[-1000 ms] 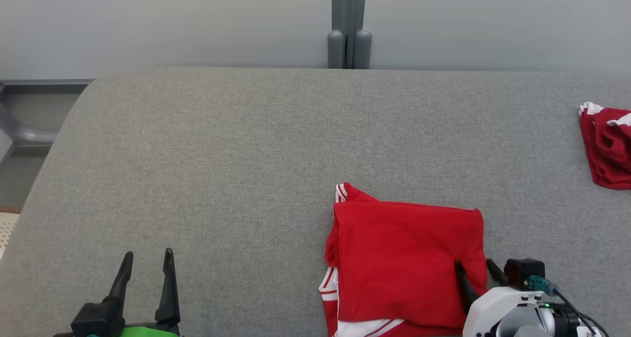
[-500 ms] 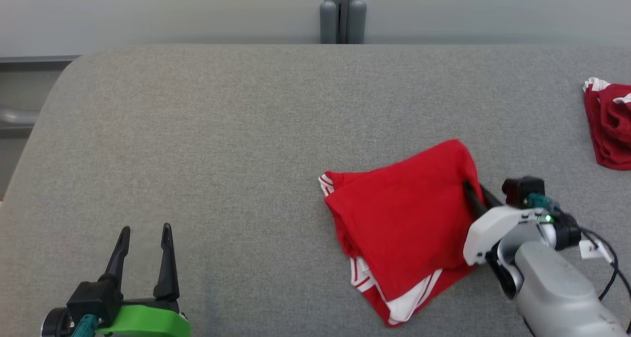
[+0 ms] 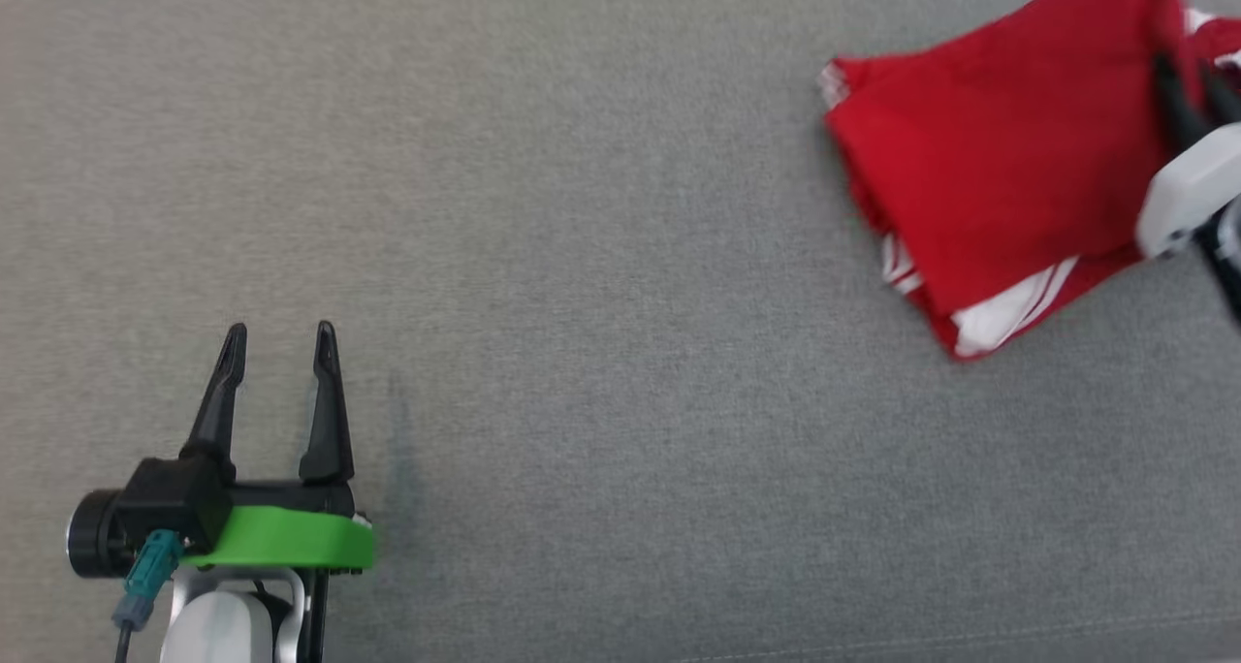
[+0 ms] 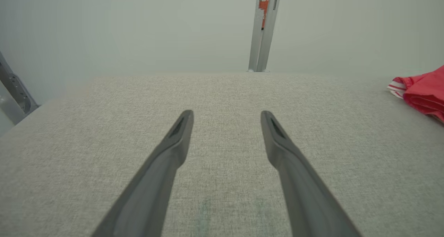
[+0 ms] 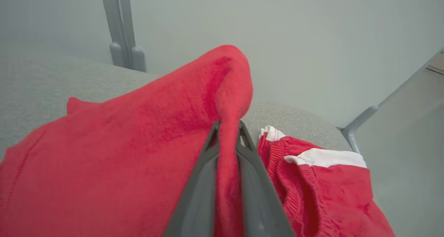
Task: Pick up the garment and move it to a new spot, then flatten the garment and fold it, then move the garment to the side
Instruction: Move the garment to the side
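Red garment [image 3: 989, 178] w/ edge pinched in right tool [image 5: 228, 126].

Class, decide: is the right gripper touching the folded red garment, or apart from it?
Touching. The right wrist view shows the right gripper shut on a raised ridge of the folded red garment.

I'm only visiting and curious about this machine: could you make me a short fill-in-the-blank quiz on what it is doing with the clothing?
1. The right tool is shut on a fold of the ____ garment.
2. The left tool, its fingers spread apart, is ____ and holds nothing.
3. The stripes along the garment's edge are ____.

Missing words: red; open; white.
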Robot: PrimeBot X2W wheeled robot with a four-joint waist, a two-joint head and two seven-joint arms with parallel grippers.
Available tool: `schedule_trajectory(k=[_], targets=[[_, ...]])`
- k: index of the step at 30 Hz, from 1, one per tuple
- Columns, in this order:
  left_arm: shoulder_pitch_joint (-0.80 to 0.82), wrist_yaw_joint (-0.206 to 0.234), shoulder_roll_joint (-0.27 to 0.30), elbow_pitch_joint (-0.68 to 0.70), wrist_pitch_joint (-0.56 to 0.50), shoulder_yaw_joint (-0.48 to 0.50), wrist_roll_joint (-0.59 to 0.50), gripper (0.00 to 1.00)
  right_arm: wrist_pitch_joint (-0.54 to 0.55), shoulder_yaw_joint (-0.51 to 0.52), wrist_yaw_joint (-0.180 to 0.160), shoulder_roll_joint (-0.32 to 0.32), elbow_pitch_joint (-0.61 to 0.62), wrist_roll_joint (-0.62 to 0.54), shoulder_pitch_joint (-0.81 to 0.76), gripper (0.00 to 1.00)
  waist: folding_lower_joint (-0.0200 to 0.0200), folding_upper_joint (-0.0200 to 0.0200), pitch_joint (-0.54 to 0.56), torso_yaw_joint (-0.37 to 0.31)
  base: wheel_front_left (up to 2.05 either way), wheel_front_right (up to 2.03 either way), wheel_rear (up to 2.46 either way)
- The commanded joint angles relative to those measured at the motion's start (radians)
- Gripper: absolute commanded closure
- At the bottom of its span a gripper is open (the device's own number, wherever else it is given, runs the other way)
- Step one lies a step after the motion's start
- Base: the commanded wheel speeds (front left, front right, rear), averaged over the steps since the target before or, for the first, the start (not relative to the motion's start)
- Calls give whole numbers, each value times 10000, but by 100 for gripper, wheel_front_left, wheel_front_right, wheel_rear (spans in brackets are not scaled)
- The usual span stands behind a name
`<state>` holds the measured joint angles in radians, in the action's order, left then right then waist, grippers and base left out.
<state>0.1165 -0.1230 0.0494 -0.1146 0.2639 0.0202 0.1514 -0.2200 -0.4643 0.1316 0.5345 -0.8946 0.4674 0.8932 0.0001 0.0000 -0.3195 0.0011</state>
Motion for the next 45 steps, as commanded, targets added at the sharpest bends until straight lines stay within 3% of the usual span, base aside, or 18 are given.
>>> schedule_trajectory(k=[1,9,13,21,22,23,24,29,34,39,45], targets=[[270,18,30,58,-3,0,-154,0,10,10,-17,349,44,212,347,100,-1,0,-1157,-904,0,0,0],[710,-44,56,318,-3,-39,-499,0,216,-102,-17,2071,-188,1082,1525,100,-1,0,-1810,-1336,0,0,0],[756,-52,104,514,-1,-68,-530,0,513,-330,-17,2638,-335,1353,1968,100,-1,0,-1923,-1383,0,0,0],[798,-78,112,826,-3,-144,-538,0,717,-788,-17,2916,-1218,1678,2707,100,-1,0,-2125,-1256,0,0,0],[788,-80,113,871,-3,-123,-547,0,616,-889,-17,2957,-1408,1519,2779,69,-1,0,-2140,-1220,0,0,0],[794,-82,111,883,-3,-119,-544,0,570,-934,-17,2992,-1591,1442,2820,10,-1,0,-2147,-1173,0,0,0],[793,-84,105,895,-3,-122,-533,0,406,-981,-17,3006,-1798,1318,2900,0,-1,0,-2141,-1126,0,0,0],[672,-86,93,881,-3,1,-458,0,-88,-1102,-17,2678,-2356,1022,3218,0,-1,0,-1943,-1071,0,0,0],[334,-83,75,632,-3,172,-363,0,-397,-1114,-17,2079,-2105,1049,3267,0,-1,0,-1244,-1136,0,0,0],[-111,-84,48,409,-3,359,-199,0,-447,-899,-17,1682,-1037,872,2713,0,-1,0,-289,-1103,0,0,0],[-903,-42,28,158,-3,624,-48,0,-451,198,-15,858,891,498,837,0,-1,0,1002,-1054,0,0,0]])
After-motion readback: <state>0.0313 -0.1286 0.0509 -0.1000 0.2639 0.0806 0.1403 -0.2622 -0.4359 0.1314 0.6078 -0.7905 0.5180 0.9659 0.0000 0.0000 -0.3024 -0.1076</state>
